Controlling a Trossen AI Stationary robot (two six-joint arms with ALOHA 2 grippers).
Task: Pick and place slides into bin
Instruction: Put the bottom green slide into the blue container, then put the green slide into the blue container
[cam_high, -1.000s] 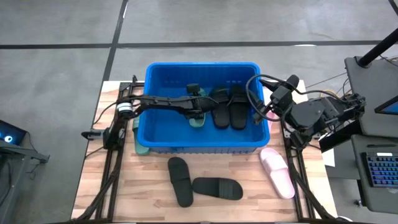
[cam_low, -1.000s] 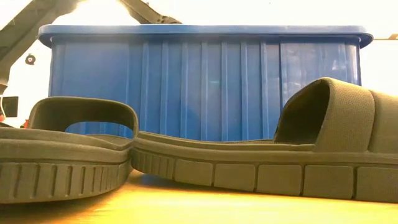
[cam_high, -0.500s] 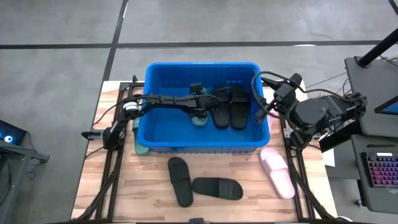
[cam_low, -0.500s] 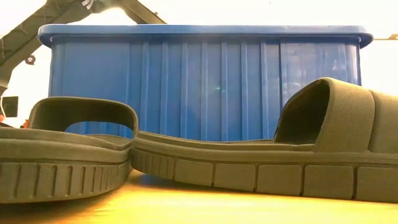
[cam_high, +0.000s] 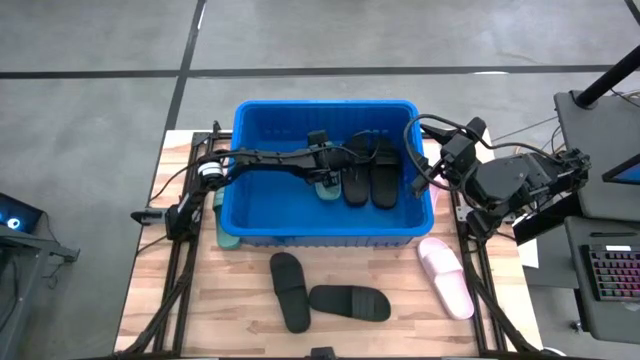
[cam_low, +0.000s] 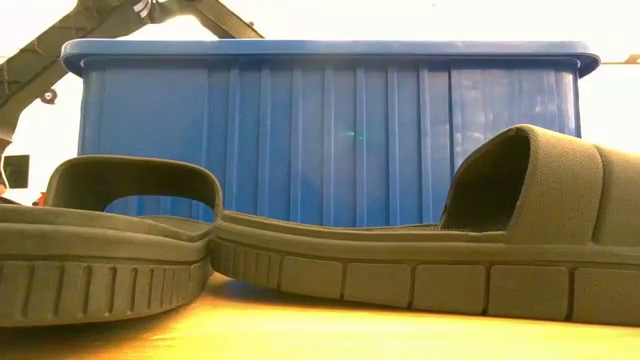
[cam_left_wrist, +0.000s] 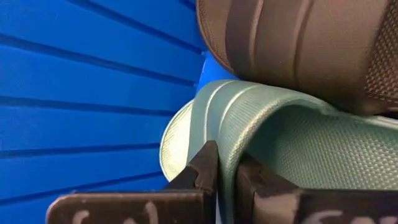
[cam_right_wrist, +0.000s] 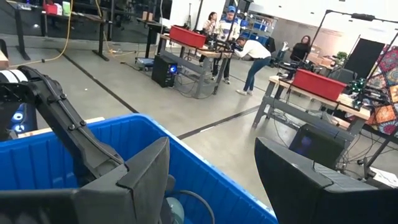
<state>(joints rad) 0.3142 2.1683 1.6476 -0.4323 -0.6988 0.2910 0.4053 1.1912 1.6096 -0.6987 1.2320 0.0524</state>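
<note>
left claw (cam_high: 324, 178): clamping the sage green slide (cam_left_wrist: 261, 134) by its strap, carrying it inward over the bin (cam_high: 262, 206) floor toward the black pair (cam_high: 368, 172) | release probably coming | right claw (cam_right_wrist: 211, 186): part open, waiting at bin's rim

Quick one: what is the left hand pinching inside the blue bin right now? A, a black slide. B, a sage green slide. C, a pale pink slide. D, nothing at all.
B: in the left wrist view the left hand is shut on the strap edge of the sage green slide, down inside the bin.
</note>
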